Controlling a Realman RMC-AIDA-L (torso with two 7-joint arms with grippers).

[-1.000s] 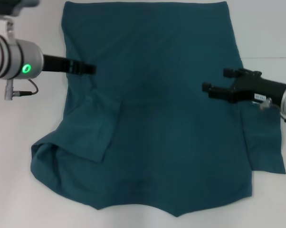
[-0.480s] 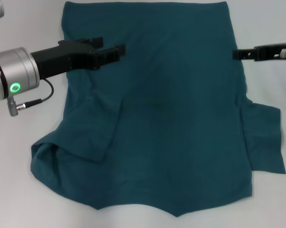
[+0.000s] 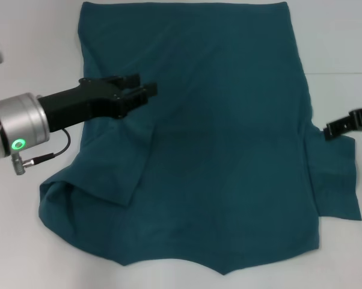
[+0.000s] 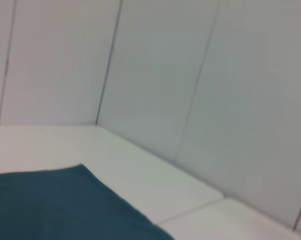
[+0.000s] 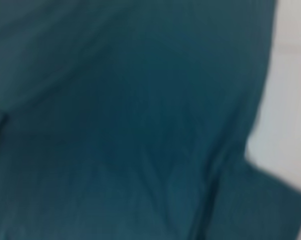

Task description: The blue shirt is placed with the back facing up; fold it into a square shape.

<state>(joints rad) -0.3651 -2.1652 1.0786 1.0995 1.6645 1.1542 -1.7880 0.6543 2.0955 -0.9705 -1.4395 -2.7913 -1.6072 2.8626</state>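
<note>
head cam looks steeply down from above at the table, taking in the whole blue shirt w/ both arms coming in from the sides. left wrist cam sits low, facing out across the table to the wall panels, catching just one shirt corner. right wrist cam is close above the cloth, which nearly fills its view. all 3 share the shirt.

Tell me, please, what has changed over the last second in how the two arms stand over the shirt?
The left tool swung inward from the shirt's left edge and now hovers open over the cloth above the folded-in left sleeve. The right tool pulled off the body toward the right edge, rose briefly, then came down by the spread right sleeve. Neither holds cloth. The blue shirt lies as before on the white table.
</note>
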